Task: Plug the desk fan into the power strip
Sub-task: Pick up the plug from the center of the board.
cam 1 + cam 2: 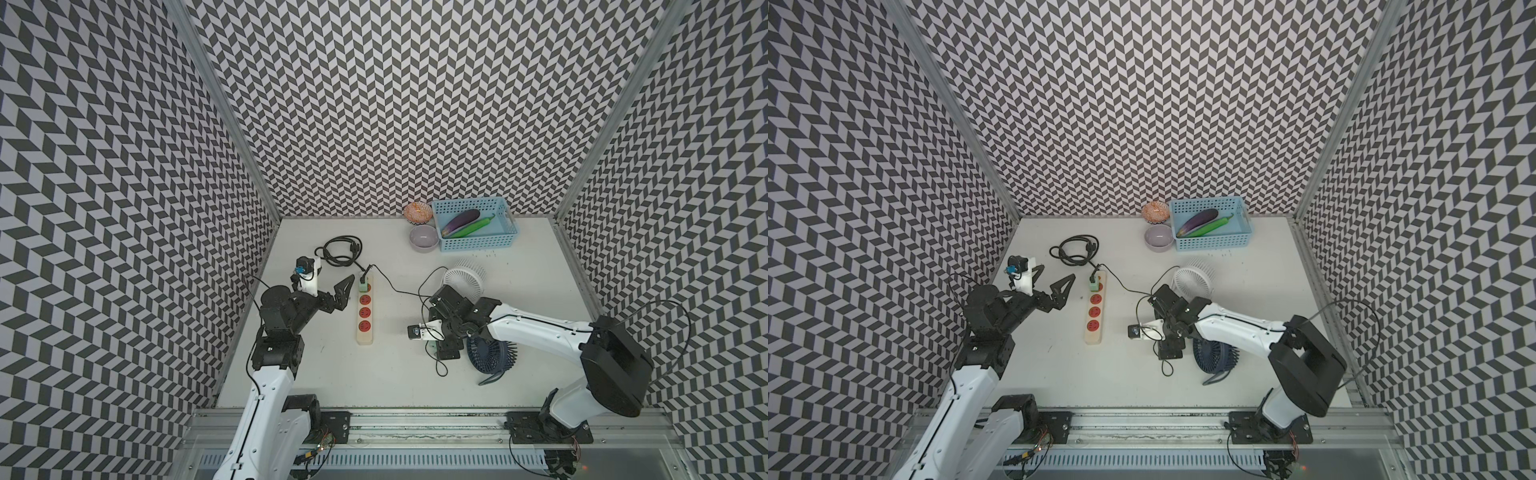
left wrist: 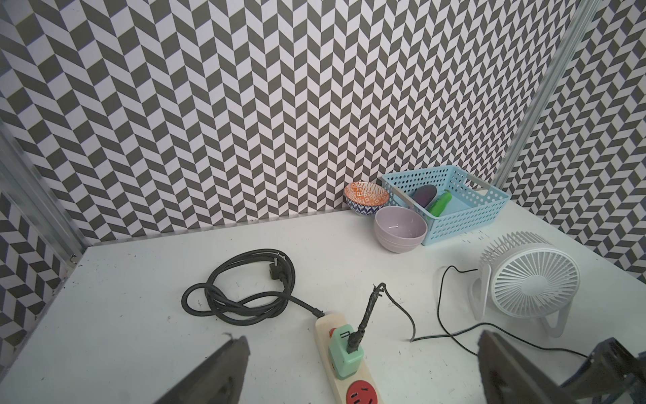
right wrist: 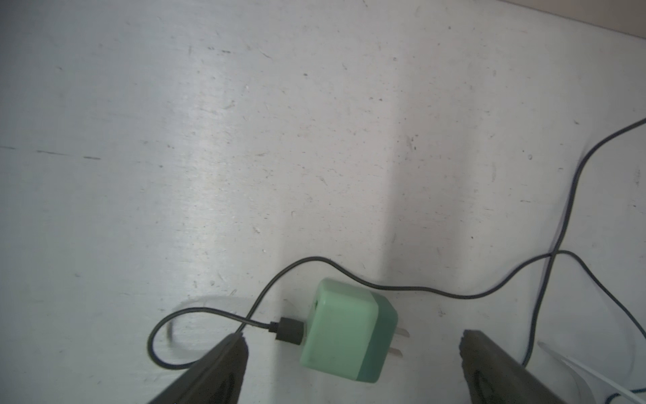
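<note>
Low in the frame in both top views, two arms rise from a rail at the tabletop [image 1: 374,374] edge. Lower right of centre: navy desk fan [image 1: 492,353], grille facing up, with the right gripper [image 3: 353,338] over the tabletop just left of it. Right wrist view: fingers [image 3: 216,370] released and spread wide. Loose green adapter [image 3: 344,325] lies on its side between them, touching neither, prongs bare, thin black lead [image 3: 288,330] plugged in.

Left of centre: power strip [image 1: 365,319] lies flat, long axis running up the frame. Three red sockets are bare; the farthest holds a second green adapter [image 1: 363,286] with a thin cable going off right. Can't tell which fan either lead reaches.

Left gripper [image 1: 1058,270] sits just left of the strip's far end, apart from it, fingers [image 2: 216,374] released, wide, grasping nothing. Farther up, right of centre: white desk fan [image 1: 465,276], upright. Upper left of the tabletop: the strip's thick black cord [image 1: 338,249], coiled.

Far edge by the back wall: lilac bowl [image 1: 424,239], patterned bowl [image 1: 417,211] behind it. Blue basket [image 1: 478,244] just to the right holds an aubergine [image 1: 461,219] and a green vegetable [image 1: 473,227].
</note>
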